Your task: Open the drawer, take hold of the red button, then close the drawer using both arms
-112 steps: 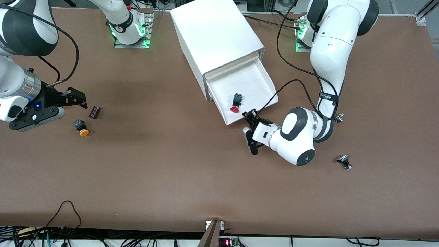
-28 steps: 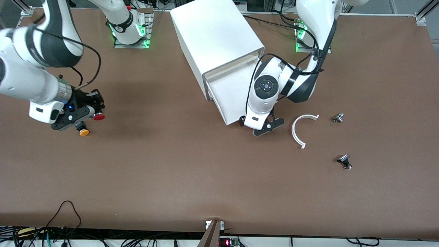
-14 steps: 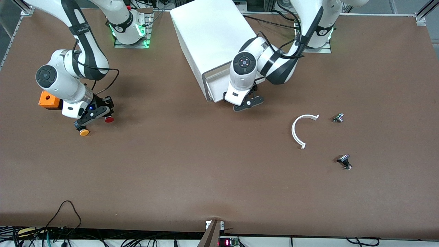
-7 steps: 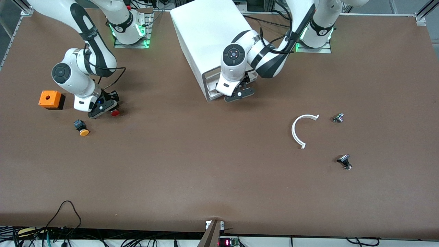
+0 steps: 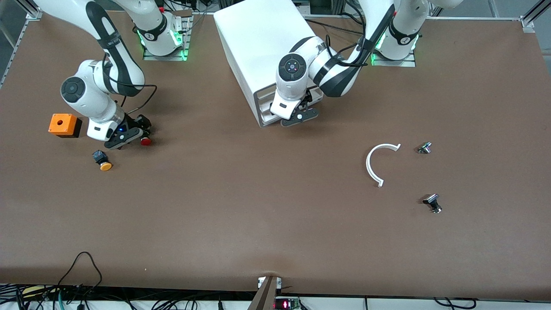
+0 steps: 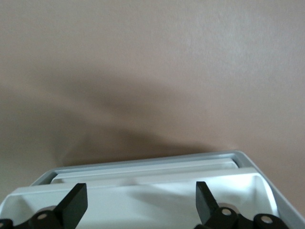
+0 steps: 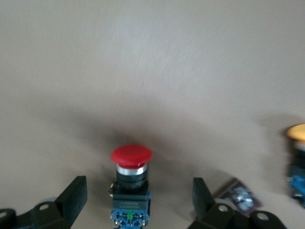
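Button [image 7: 131, 183] base cut off, apparently loose between right pincer [image 7: 136, 202] fingers.

You see little of the drawer [image 5: 266, 113] in the front view: the left arm's wrist covers most of the cabinet [image 5: 262, 47] front. In the left wrist view, the left gripper [image 6: 138, 205] is cut off at six o'clock; only its fingertips [image 6: 74, 202] show. In the right wrist view, the button [image 7: 130, 183] loses its lower body at six o'clock, the orange-capped button [image 7: 298, 157] is blurred and clipped at three o'clock, and a small dark chip [image 7: 240, 196] is too blurred to identify.
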### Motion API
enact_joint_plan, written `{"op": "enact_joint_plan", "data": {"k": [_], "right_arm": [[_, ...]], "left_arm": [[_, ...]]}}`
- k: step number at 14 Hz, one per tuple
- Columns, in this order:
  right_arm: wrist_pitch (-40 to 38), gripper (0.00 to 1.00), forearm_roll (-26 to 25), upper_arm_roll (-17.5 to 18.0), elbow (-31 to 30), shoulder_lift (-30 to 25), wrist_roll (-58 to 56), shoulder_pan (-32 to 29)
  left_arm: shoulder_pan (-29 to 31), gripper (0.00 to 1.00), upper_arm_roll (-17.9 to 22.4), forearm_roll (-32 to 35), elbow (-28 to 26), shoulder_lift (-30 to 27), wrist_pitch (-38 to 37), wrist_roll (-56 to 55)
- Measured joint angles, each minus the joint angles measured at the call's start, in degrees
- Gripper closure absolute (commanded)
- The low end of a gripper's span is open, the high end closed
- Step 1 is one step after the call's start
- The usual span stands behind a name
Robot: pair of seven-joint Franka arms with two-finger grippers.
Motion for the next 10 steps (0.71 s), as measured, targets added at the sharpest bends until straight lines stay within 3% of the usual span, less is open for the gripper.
{"op": "enact_joint_plan", "data": {"k": [3, 7, 10], "right_arm": [[-11.47, 0.01, 0.0, 0.22, 5.81, -5.16, 1.71, 0.0], [-34.08, 0.01, -0.01, 0.29, 21.8, -8.11, 3.68, 0.0], [-45.31, 0.01, -0.02, 0.31, 32.78, -8.24, 4.28, 0.0]], "left_arm": [[2.8, 0.0, 0.87, 0.45, 0.4, -0.45, 0.34, 0.0], [10.6, 0.0, 1.12, 2.77, 2.36, -1.73, 0.67, 0.3], [16.13, 0.0, 1.16, 4.82, 2.68, -5.17, 0.27, 1.36]]}}
